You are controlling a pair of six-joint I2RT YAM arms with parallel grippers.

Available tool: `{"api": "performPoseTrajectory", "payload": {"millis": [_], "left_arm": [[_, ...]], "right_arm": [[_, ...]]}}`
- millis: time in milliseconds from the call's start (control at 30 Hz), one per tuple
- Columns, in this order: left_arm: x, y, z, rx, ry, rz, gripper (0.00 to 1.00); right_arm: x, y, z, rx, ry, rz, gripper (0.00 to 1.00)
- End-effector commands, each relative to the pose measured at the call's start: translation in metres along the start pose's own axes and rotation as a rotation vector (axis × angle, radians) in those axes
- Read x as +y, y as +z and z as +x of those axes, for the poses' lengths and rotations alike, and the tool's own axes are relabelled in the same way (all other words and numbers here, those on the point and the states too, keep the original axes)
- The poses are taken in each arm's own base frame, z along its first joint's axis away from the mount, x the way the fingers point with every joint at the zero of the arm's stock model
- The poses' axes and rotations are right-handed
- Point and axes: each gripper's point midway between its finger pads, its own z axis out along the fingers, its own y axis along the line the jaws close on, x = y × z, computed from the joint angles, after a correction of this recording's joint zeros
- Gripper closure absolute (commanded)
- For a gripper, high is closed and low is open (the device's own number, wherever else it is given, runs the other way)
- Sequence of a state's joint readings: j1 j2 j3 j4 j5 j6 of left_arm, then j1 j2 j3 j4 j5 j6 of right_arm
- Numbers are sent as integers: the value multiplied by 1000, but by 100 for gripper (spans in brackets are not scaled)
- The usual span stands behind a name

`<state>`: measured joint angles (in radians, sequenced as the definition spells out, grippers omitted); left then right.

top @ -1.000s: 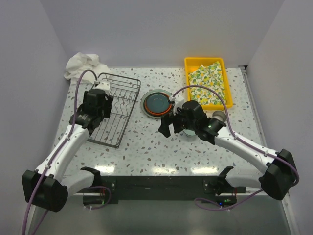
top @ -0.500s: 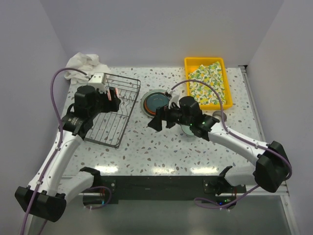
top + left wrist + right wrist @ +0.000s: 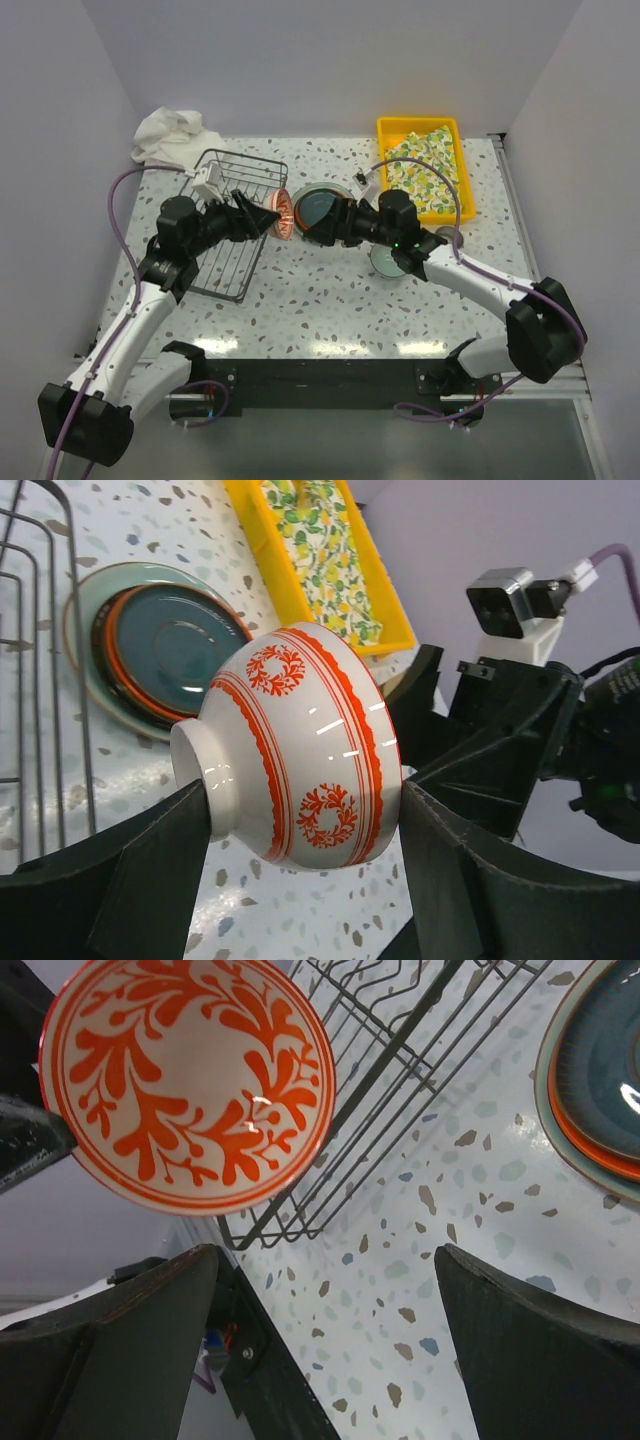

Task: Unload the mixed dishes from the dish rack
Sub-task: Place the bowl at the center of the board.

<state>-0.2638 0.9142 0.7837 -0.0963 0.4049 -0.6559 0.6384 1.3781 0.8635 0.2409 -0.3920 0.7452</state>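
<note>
Jaws, left gripper (image 3: 272,216): clamped on the red-white bowl (image 3: 283,213). One finger (image 3: 140,870) is at the foot ring and the other (image 3: 460,870) at the rim. The bowl is held on its side, clear of the table (image 3: 330,310), just off the right edge of the dish rack (image 3: 225,265), between the rack and the plate stack (image 3: 320,207).

Jaws, right gripper (image 3: 325,225): spread wide, holding nothing. The right wrist view shows the bowl's patterned inside facing it, with terrazzo between the fingers (image 3: 110,1350).

Left arm: rises from its base at lower left, bends at the elbow over the rack's near-left corner, then the forearm runs level and to the right across the rack.

Right arm: sweeps from its base at lower right, up and to the left, wrist level, gripper pointing left at the bowl's mouth. The two grippers face each other, close but apart.

Plate stack: dark teal on orange on pale green, flat on the table. A small greenish bowl (image 3: 385,262) lies partly under the right forearm. The yellow tray (image 3: 428,124) is far right and a white cloth (image 3: 165,135) far left.
</note>
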Motion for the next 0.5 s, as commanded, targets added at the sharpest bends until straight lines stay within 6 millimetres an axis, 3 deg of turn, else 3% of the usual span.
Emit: {"api": "performPoseTrajectory", "payload": {"millis": [0,233,467], "left_arm": [[-57,-6,-29,-114,-65,282,71],[-66,-7,-25,-130,-121,360,72],[-76,-1,-6,-97,-157,402,72]], "right_arm": [[22,2,-20,-45,16,-97,7],[25,12,-29,-43,52,-156,11],[31,22,-32,-16,56,-196,25]]}}
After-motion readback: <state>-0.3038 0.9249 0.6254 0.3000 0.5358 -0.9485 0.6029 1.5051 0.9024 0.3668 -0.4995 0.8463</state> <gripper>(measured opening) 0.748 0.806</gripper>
